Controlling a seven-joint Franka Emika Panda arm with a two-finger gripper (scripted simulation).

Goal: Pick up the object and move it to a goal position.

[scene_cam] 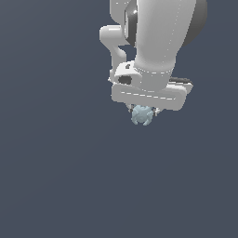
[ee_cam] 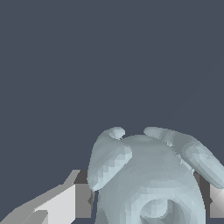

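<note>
The object (scene_cam: pixel 141 115) is a small pale blue-grey lumpy blob with bumpy protrusions. In the exterior view it sits right under the white gripper bar, between the fingers of my gripper (scene_cam: pixel 142 111), which are mostly hidden by the bar and the blob. In the wrist view the object (ee_cam: pixel 148 175) fills the space between the two fingers (ee_cam: pixel 81 201), which press on its two sides. The gripper is shut on the object.
The white arm (scene_cam: pixel 158 37) comes down from the top of the exterior view. All around is a plain dark blue-grey surface (scene_cam: pixel 56 162) with no other objects, edges or goal marker in view.
</note>
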